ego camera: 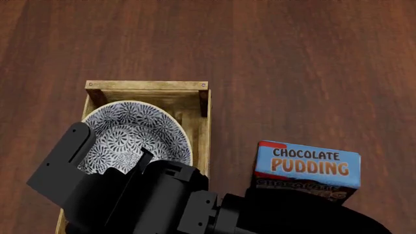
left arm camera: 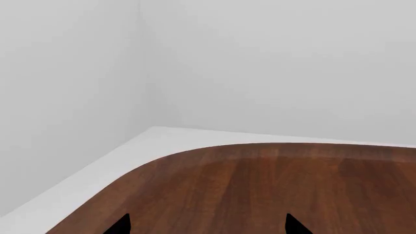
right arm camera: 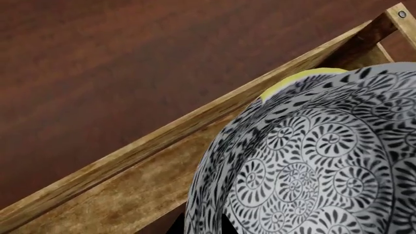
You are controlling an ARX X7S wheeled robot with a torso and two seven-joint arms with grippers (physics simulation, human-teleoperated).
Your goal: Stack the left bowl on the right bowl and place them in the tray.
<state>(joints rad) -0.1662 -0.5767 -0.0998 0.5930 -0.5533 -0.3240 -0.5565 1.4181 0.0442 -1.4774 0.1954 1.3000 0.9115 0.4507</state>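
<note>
Dark wood table (ego camera: 305, 63) bearing the tray (ego camera: 148, 86) and chocolate pudding box (ego camera: 307, 169).

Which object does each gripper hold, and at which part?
Right gripper holds the patterned bowl at its rim, in the tray. Left gripper holds nothing.

The near half of the tray (ego camera: 146, 86) and the patterned bowl (ego camera: 133, 126) is covered by a black arm in the head view. The pudding box (ego camera: 305, 168) is partly blocked below. A yellow bowl (right arm camera: 302, 78) is glimpsed only as a sliver. Only two tips of the left gripper (left arm camera: 208, 225) are seen.
</note>
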